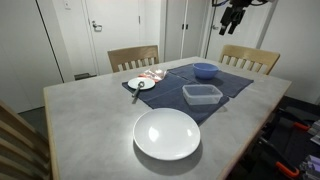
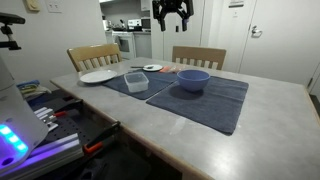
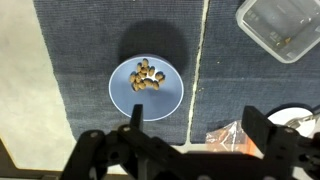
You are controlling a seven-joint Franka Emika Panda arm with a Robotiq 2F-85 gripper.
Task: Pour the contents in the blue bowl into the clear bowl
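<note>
The blue bowl (image 1: pixel 205 70) (image 2: pixel 193 79) (image 3: pixel 146 86) sits on a dark blue placemat (image 3: pixel 90 60). In the wrist view it holds the contents (image 3: pixel 146 77), small brownish bits. The clear bowl (image 1: pixel 202 95) (image 2: pixel 136 81) (image 3: pixel 283 26) stands on the neighbouring mat, low and rectangular. My gripper (image 1: pixel 236 14) (image 2: pixel 171 13) (image 3: pixel 196 122) hangs high above the table over the blue bowl, open and empty.
A large white plate (image 1: pixel 167 133) (image 2: pixel 97 76) lies near the table edge. A small white saucer (image 1: pixel 141 84) (image 2: pixel 152 68) (image 3: pixel 293 118) with a utensil and a crinkled orange wrapper (image 3: pixel 228 134) lie near the mats. Wooden chairs (image 1: pixel 133 57) (image 1: pixel 249 58) stand around the table.
</note>
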